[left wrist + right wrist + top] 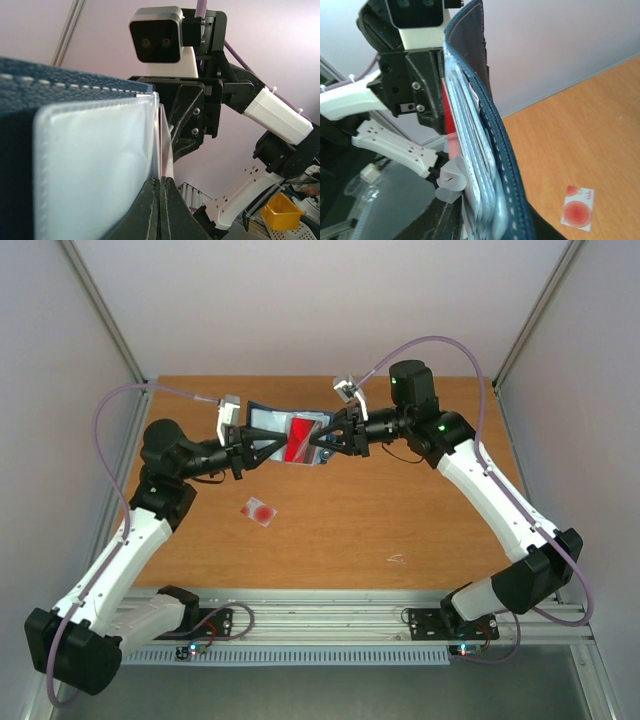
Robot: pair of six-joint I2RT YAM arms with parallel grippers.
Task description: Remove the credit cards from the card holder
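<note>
The dark navy card holder (266,418) hangs in the air between both grippers, opened, with its pale pockets (95,165) fanned out. A red credit card (300,437) sticks out of one pocket. My left gripper (283,446) is shut on that red card's edge (168,150), jaws pressed together (160,195). My right gripper (318,440) holds the card holder (470,45) from the opposite side, the stack of pockets filling its jaws (490,225). The red card (447,117) shows behind the pockets. A pale credit card with a red circle (260,510) lies flat on the table (578,207).
The wooden table (400,520) is enclosed by pale walls and metal corner posts. A small white mark (397,559) lies on the front right. The right arm's wrist camera (156,40) faces the left one closely. A yellow bin (282,212) stands beyond the table.
</note>
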